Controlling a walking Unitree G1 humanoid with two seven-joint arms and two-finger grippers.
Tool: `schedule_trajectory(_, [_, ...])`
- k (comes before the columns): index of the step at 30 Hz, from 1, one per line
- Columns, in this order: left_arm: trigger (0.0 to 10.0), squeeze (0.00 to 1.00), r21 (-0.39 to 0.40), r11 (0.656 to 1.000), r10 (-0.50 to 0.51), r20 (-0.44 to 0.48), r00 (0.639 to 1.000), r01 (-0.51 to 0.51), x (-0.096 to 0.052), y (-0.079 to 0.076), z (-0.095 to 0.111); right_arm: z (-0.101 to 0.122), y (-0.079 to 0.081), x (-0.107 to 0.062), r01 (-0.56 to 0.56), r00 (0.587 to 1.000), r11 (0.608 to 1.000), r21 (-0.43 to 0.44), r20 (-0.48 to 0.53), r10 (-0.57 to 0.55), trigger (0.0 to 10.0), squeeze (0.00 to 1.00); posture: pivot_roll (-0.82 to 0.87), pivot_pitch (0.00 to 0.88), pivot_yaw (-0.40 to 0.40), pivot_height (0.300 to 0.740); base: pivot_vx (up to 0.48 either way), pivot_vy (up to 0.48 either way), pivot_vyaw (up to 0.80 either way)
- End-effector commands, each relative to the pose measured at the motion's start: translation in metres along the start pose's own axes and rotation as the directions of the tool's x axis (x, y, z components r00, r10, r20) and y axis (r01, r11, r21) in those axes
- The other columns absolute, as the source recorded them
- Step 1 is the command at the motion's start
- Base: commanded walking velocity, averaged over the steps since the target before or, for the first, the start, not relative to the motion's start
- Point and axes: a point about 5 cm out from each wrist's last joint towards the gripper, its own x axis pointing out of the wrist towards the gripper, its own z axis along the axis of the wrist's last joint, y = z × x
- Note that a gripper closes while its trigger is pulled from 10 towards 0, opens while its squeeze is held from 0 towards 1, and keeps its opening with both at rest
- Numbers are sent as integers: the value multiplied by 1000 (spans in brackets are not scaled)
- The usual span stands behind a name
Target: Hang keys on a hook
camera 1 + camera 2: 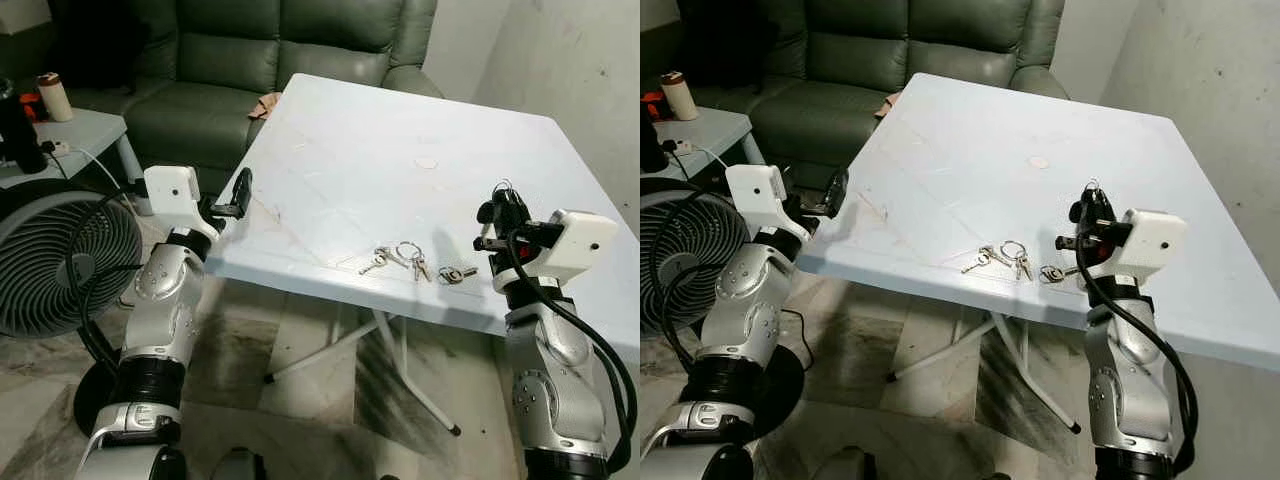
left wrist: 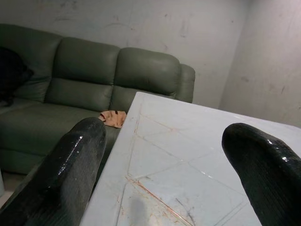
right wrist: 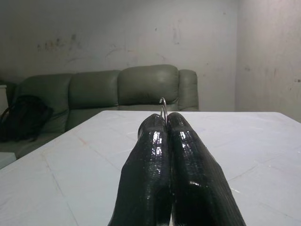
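right gripper (image 3: 163, 123) pinched on a thin wire loop (image 3: 162, 104), mostly hidden between fingers, keys (image 1: 398, 260) on table (image 1: 350, 150), left gripper (image 2: 174, 155) spread wide at left edge

A pale blue table (image 1: 330, 150) stood before a dark green sofa (image 1: 280, 50) — an orange-brown cloth (image 2: 113, 117) lay on its seat. To the left stood a round fan (image 1: 50, 255) and a side table (image 1: 85, 130) — a white cup (image 1: 53, 97) on it.

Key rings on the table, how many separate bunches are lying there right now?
3: two bunches of keys near the white table's front edge, and a third just right of them, by the right gripper.
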Motion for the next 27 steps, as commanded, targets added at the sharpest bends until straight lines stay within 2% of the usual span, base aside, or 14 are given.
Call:
schedule_trajectory(1, [10000,0,-6,1000,-1,10,1000,1,0,0,2,7,1,1,-19,1000,1000,-1,18,19,10000,0,28,12,-64,722,0,0,0])
schedule_trajectory(6, [10000,0,-9,1000,2,13,1000,-2,0,-1,2,7,0,1,-30,999,1000,-6,15,30,10000,0,28,11,-66,740,0,0,0])
schedule_trajectory(27, [10000,0,-19,1000,3,15,1000,-2,1,-4,0,10,-2,3,-48,999,998,-27,10,48,10000,0,15,14,-76,740,0,0,0])
